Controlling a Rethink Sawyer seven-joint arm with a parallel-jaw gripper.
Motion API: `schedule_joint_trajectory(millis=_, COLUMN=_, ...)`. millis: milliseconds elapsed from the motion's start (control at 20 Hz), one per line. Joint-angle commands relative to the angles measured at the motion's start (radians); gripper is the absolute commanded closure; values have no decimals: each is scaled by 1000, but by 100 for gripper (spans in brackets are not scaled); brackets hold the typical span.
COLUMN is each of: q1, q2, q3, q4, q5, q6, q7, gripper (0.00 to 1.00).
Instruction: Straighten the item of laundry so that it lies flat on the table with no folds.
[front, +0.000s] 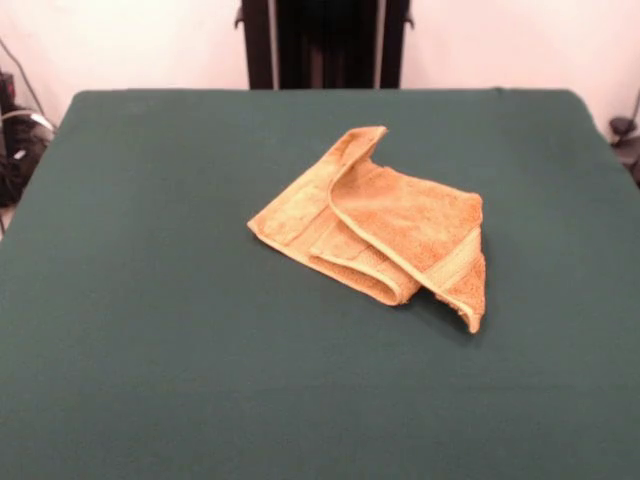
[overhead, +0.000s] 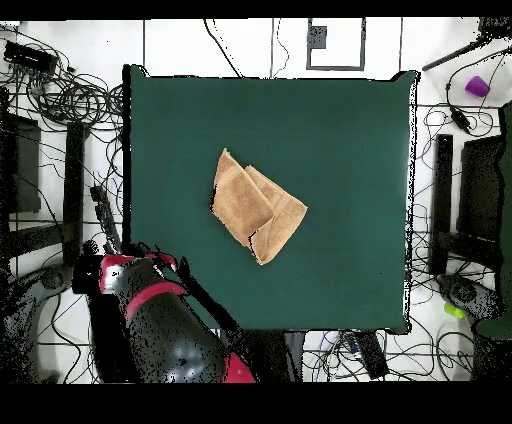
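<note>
The orange-yellow towel (front: 375, 225) lies crumpled near the middle of the dark green table (front: 150, 350). It is folded over itself in several layers, with one corner pointing to the far side and a doubled flap with a border band at the right. In the overhead view the towel (overhead: 258, 205) lies a little left of the centre of the table (overhead: 350, 150). The red and black arm (overhead: 150, 300) is drawn back over the table's corner by the robot's base, well away from the towel. I cannot make out its gripper in either view.
The black pedestal (front: 322, 45) stands behind the table's far edge. Cables and dark equipment surround the table on the floor in the overhead view, with a small purple thing (overhead: 477, 86) and a green thing (overhead: 455, 311) off to the right.
</note>
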Motion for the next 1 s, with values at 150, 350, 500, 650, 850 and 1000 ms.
schedule_joint_trajectory(millis=150, q1=34, q2=128, q3=13, q4=134, q5=66, q6=-112, q7=-497, gripper=0)
schedule_joint_trajectory(millis=350, q1=26, q2=280, q3=-82, q4=21, q5=-374, q6=-144, q7=-156, gripper=0)
schedule_joint_trajectory(millis=500, q1=207, q2=449, q3=-299, q4=-129, q5=-470, q6=-140, q7=-11, gripper=0)
schedule_joint_trajectory(millis=650, q1=156, q2=477, q3=-175, q4=-97, q5=-401, q6=-257, q7=35, gripper=0)
schedule_joint_trajectory(millis=850, q1=170, q2=539, q3=-187, q4=-161, q5=-487, q6=-92, q7=177, gripper=0)
schedule_joint_trajectory(millis=1000, q1=193, q2=534, q3=-198, q4=-229, q5=-539, q6=44, q7=353, gripper=0)
